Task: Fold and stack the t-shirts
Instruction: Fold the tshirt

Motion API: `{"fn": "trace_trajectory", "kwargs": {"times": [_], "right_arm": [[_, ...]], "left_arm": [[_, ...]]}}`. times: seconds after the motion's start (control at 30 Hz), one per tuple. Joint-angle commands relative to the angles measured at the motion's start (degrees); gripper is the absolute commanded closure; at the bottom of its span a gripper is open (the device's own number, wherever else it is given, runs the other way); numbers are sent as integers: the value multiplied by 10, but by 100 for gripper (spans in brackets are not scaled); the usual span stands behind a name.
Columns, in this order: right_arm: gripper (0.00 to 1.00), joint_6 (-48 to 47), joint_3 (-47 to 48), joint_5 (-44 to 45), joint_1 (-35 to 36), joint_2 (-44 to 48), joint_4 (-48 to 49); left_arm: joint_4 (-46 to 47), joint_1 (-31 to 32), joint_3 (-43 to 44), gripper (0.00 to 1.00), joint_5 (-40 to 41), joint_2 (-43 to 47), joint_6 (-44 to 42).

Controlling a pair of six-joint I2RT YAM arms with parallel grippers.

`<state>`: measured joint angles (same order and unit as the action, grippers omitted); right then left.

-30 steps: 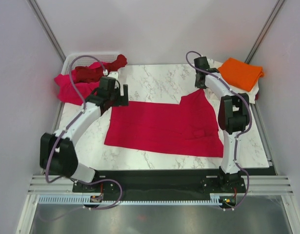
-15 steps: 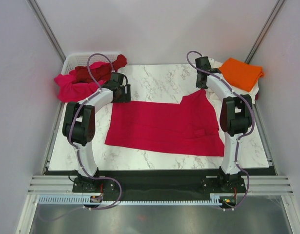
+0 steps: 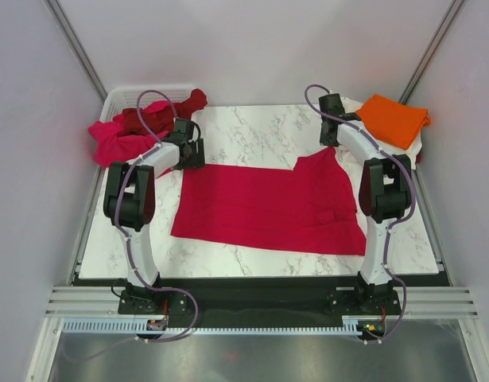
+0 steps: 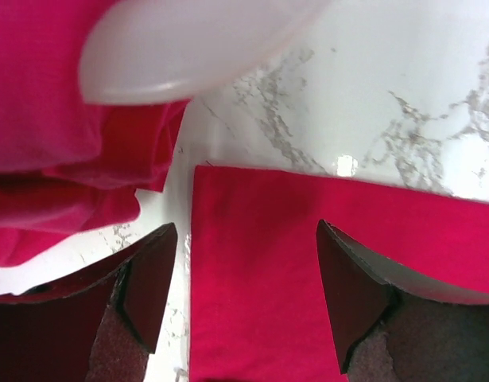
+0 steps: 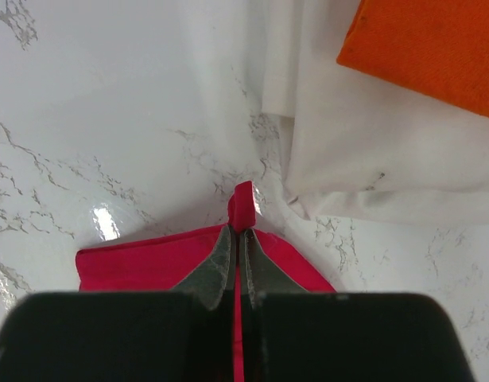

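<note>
On table (image 3: 260,135) centre, red shirt (image 3: 268,208) lies flat; its right edge is partly hidden by R arm (image 3: 379,191). R gripper (image 5: 238,231) is clenched on red shirt's far-right corner, w/ a tab of cloth poking past the tips. L gripper (image 4: 246,239) is released, fingers apart over the far-left corner, holding nothing; touching cloth or not, can't tell. Orange shirt (image 3: 393,119) sits folded atop white shirt (image 5: 347,159) at far right, the white mostly covered. Pink shirt (image 3: 117,142) & maroon shirt (image 3: 145,119) are heaped over basket (image 3: 125,94) at far left, shapes unclear.
</note>
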<state>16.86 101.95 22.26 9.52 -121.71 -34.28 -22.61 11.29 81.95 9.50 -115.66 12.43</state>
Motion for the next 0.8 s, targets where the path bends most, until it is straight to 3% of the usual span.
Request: {"fn": "trace_trajectory", "kwargs": {"times": [0.0, 0.23, 0.33, 0.43, 0.57, 0.77], "right_arm": [[100, -3, -1, -3, -1, 24, 13], [100, -3, -2, -6, -2, 22, 13], [100, 1, -4, -13, -1, 21, 15], [100, 3, -7, -21, -2, 22, 16], [100, 3, -3, -27, 0, 30, 12], [100, 19, -11, -40, -1, 94, -31]], "left_arm": [[6, -4, 32, 24, -3, -29, -22], [6, -4, 44, 37, -19, -34, -28], [6, -5, 51, 49, -21, -40, -32], [3, -4, 61, 65, -34, -45, -39], [0, -4, 62, 97, -40, -42, -38], [-7, -4, 38, 98, -57, 34, -25]]}}
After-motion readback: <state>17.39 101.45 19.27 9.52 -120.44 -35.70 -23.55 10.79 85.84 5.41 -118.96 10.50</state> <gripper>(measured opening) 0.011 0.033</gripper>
